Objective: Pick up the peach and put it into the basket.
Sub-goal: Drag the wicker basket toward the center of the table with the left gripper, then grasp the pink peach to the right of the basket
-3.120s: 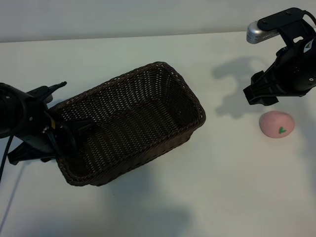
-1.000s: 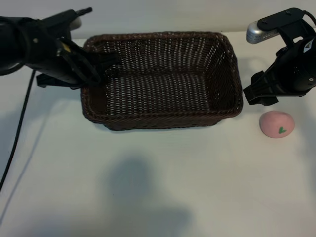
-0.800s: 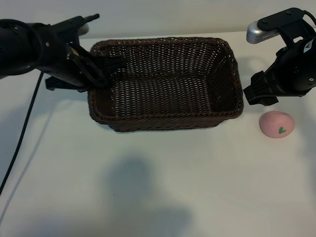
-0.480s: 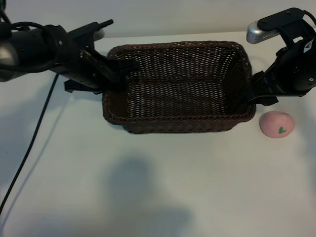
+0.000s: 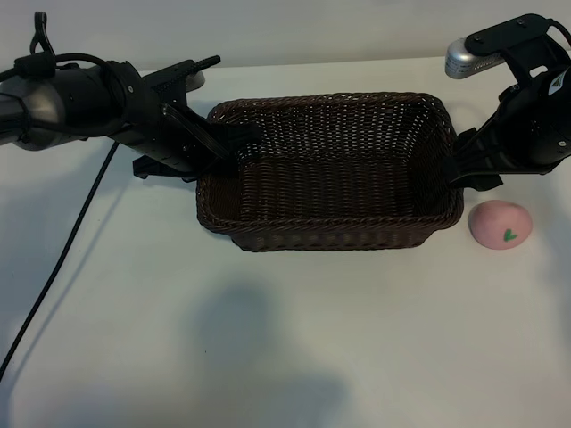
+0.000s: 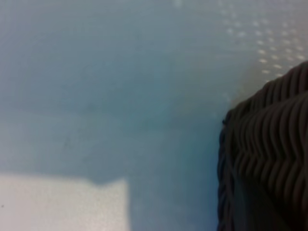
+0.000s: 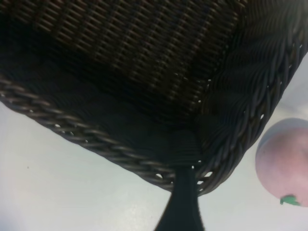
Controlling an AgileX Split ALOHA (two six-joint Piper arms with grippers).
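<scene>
From the exterior view, the basket (image 5: 330,169) sits on the white table (image 5: 268,339), its long side running left to right. The left gripper (image 5: 234,135) is clamped on the basket's left rim, its jaws nearly closed on the wicker. The right gripper (image 5: 471,165) hangs just beside the basket's right end, jaws closed and holding nothing. The peach (image 5: 500,224) lies on the table just right of the basket, below the right gripper, with its green leaf mark facing up.

The left wrist view shows only a corner of the basket (image 6: 267,159) against the table (image 6: 96,96).

In the right wrist view, a basket corner (image 7: 144,96) fills most of the picture, with the peach (image 7: 284,166) on the table close outside that corner.
</scene>
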